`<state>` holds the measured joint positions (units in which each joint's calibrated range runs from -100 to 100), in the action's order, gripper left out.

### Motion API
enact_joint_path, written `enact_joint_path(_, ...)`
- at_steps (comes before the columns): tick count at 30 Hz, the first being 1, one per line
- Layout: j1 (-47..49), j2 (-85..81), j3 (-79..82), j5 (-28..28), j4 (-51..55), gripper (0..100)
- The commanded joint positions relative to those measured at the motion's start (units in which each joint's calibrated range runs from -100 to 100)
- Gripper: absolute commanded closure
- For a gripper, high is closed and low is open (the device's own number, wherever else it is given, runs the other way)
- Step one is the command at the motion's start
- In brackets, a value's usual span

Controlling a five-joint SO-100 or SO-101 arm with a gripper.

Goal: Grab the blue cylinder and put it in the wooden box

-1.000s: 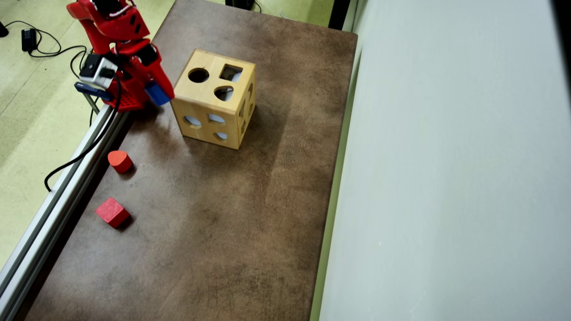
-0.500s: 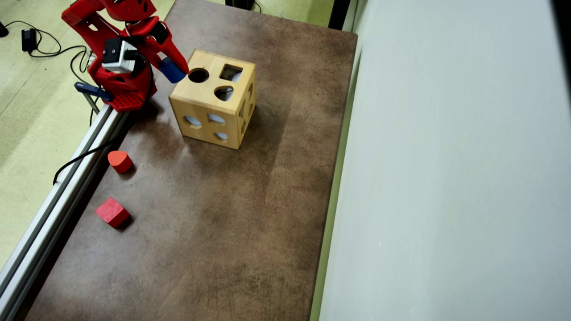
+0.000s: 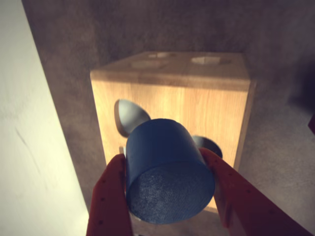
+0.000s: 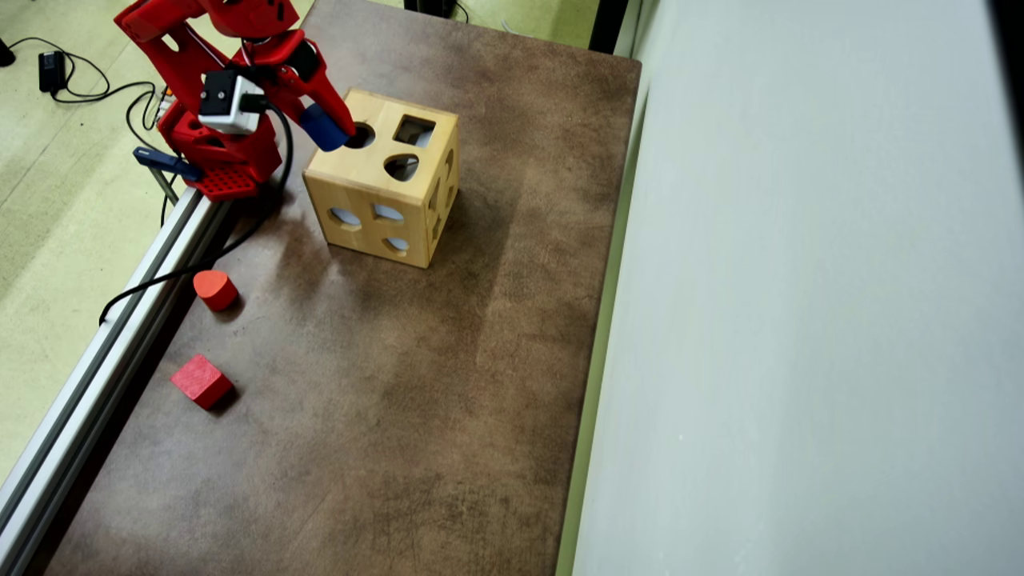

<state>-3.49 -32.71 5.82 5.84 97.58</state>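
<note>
In the overhead view a brown mottled tabletop (image 4: 416,384) fills the frame's centre. A pale grey wall (image 4: 816,320) takes up the right side. Along the lower left edge runs an aluminium rail (image 4: 96,376). Beyond it, at upper left, lies yellow-green floor (image 4: 56,216) with black cables (image 4: 96,80).

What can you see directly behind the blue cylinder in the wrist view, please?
The wooden box stands behind the blue cylinder, held by the gripper. The cylinder covers part of two holes in the box's face.
</note>
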Motion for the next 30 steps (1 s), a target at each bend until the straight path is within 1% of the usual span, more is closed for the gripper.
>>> enact_joint_path(1,3.19,0.31,-2.34,-1.56,0.73,96)
enact_joint_path(6,5.79,0.40,-1.89,-2.30,0.73,96)
enact_joint_path(21,6.38,5.32,-1.71,-2.20,0.81,96)
enact_joint_path(26,10.25,5.32,0.62,-2.25,0.81,96)
enact_joint_path(30,10.99,5.41,1.60,-2.15,0.81,96)
